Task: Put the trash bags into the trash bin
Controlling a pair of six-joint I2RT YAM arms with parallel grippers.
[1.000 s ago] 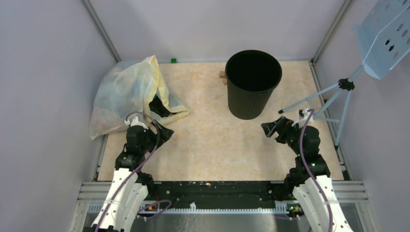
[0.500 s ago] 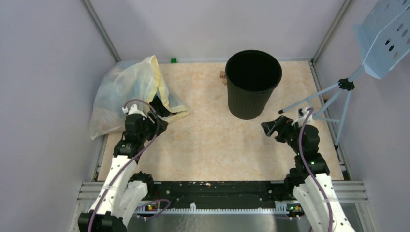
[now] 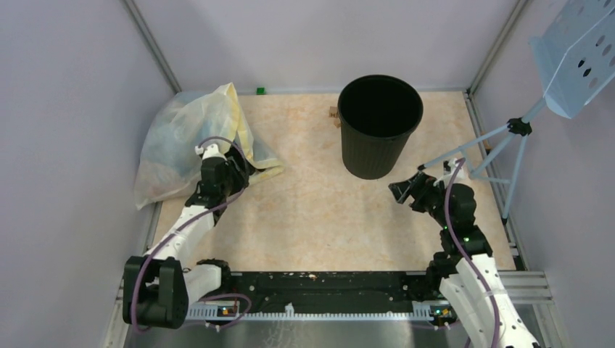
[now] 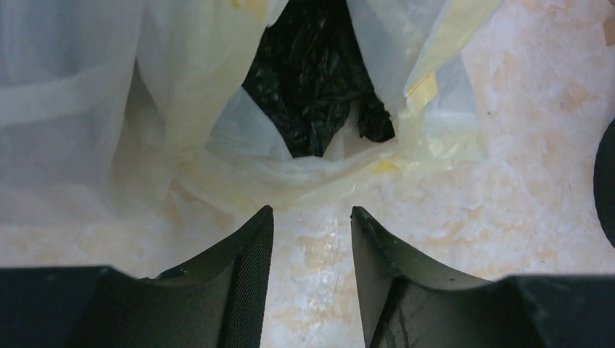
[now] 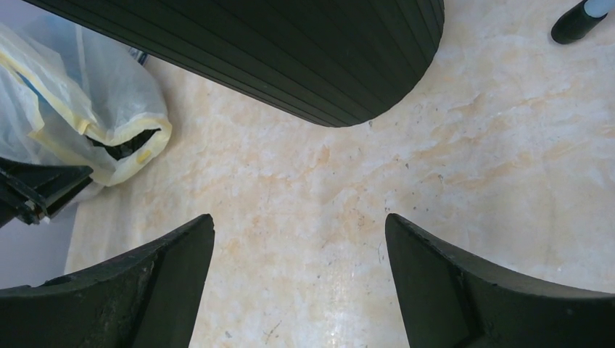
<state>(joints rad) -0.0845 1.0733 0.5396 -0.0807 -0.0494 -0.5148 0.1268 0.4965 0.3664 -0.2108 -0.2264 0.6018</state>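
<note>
The black trash bag (image 4: 319, 72) is crinkly and glossy and lies bunched in the mouth of the big translucent pale-yellow bag (image 3: 181, 138). My left gripper (image 4: 312, 210) is open with a narrow gap and empty. It sits low over the floor just short of that mouth, and in the top view (image 3: 236, 174) it covers most of the black bag. The ribbed black trash bin (image 3: 378, 141) stands upright at the back centre and fills the top of the right wrist view (image 5: 290, 51). My right gripper (image 5: 299, 217) is wide open and empty, near the bin's base on its right (image 3: 401, 190).
A tripod (image 3: 500, 148) holding a pale blue perforated panel (image 3: 580, 58) stands at the right, with one foot (image 5: 576, 22) near my right gripper. A small green block (image 3: 260, 90) and a small wooden piece (image 3: 333, 114) lie near the back wall. Grey walls close in both sides.
My left arm has stretched forward and slightly right, bringing its gripper up to the mouth of the pale-yellow bag. My right gripper has edged slightly toward the bin.
</note>
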